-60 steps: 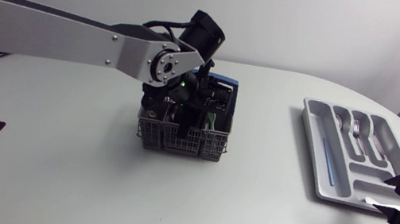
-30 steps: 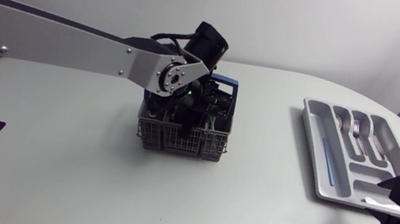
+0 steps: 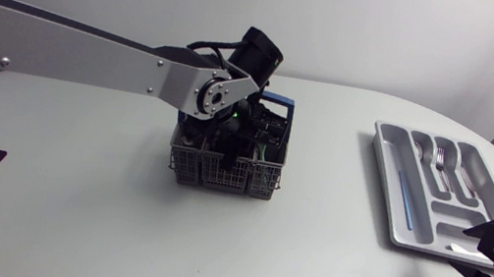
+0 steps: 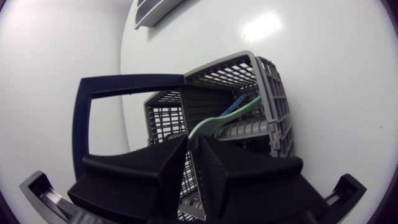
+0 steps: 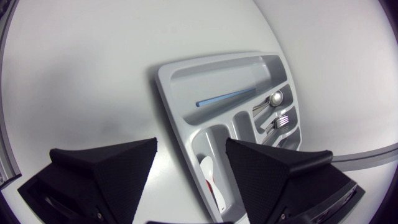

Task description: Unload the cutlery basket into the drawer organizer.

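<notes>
Cutlery basket (image 3: 222,170) sits approx mid-table, a bit toward the far edge and the left side. The drawer organizer (image 3: 385,175) lies by the table's (image 3: 306,267) right edge, well apart from it. L arm comes in from the left edge w/ left gripper (image 4: 191,142) dipped into the basket from above. Its jaws are nearly together and look clamped on the end of a pale green utensil handle (image 4: 217,121), w/ only a thin slit btwn the fingers. Key relation: the handle's long axis runs from the fingertips away and down into the basket compartment ahead of them, leaning vs the grid wall, so extraction prob. needs a straight lift along that lean to clear the rim. A blue piece (image 4: 234,104) lies just beside the green one in the same compartment and might snag. L arm is the only one near the basket. Right gripper (image 5: 191,146) hangs at the table's right edge by the organizer's near corner, jaws wide apart, nothing btwn them. Basket is grey plastic lattice, boxy, w/ a dark blue hoop handle (image 4: 84,124). Organizer is smooth grey moulded plastic w/ long troughs, holding a shiny metal fork (image 3: 442,157) and a thin blue stick (image 3: 404,198). Fingers are matte black wedges.
</notes>
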Robot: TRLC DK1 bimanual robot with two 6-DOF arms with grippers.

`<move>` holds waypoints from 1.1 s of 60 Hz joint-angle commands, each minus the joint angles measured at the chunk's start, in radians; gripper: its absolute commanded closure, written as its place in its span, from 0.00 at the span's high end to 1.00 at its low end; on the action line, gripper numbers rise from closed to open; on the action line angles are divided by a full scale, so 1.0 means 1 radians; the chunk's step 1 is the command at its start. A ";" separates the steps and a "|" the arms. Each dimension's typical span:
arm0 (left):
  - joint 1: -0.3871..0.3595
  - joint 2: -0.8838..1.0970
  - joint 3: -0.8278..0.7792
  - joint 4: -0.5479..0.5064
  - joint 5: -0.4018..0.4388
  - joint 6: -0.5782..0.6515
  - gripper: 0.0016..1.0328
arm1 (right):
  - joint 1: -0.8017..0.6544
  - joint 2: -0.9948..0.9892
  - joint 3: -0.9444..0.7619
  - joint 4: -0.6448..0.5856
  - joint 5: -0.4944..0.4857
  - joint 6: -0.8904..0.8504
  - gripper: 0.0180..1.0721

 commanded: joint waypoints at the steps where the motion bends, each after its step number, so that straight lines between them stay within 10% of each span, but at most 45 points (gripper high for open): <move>1: -0.015 0.025 -0.005 -0.020 -0.011 0.039 0.07 | 0.003 -0.009 -0.026 -0.009 -0.010 0.004 0.76; 66: -0.159 -0.432 -0.062 -0.106 -0.201 0.093 0.03 | 0.101 -0.220 -0.016 -0.155 -0.096 0.219 0.80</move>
